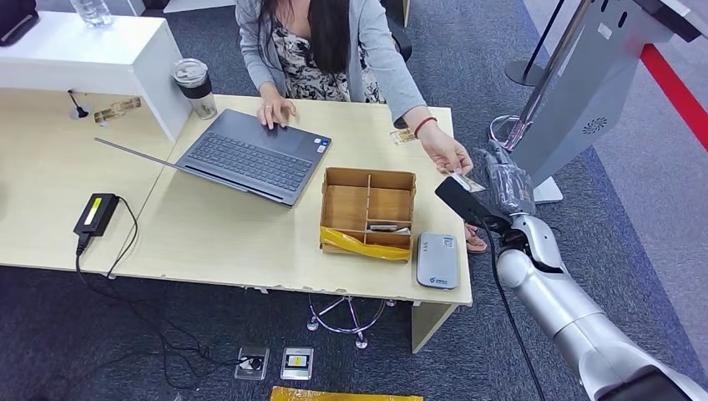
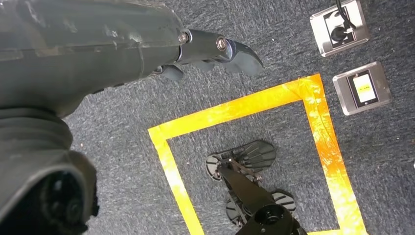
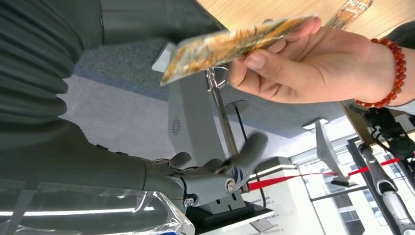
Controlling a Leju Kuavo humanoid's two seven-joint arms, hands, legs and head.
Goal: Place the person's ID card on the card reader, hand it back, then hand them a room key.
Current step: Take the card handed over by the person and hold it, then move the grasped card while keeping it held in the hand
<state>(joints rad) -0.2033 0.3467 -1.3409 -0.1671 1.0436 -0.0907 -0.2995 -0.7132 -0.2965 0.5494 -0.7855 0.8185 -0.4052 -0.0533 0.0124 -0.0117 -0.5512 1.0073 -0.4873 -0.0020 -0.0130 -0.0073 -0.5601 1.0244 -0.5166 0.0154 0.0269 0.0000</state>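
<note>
The right arm (image 1: 576,322) is showing silver rounded shells with a black cable running along it. The right hand (image 1: 503,185) is wearing a dark grey ribbed cover. On the left hand (image 2: 147,54), silver screws are glinting beside dark fingers (image 2: 242,54).

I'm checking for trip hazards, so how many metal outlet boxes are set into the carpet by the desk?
2. Both lie side by side in the carpet below the desk's front edge: the left floor box has a cable plugged in, the right floor box has none. Others may lie hidden under the desk.
</note>
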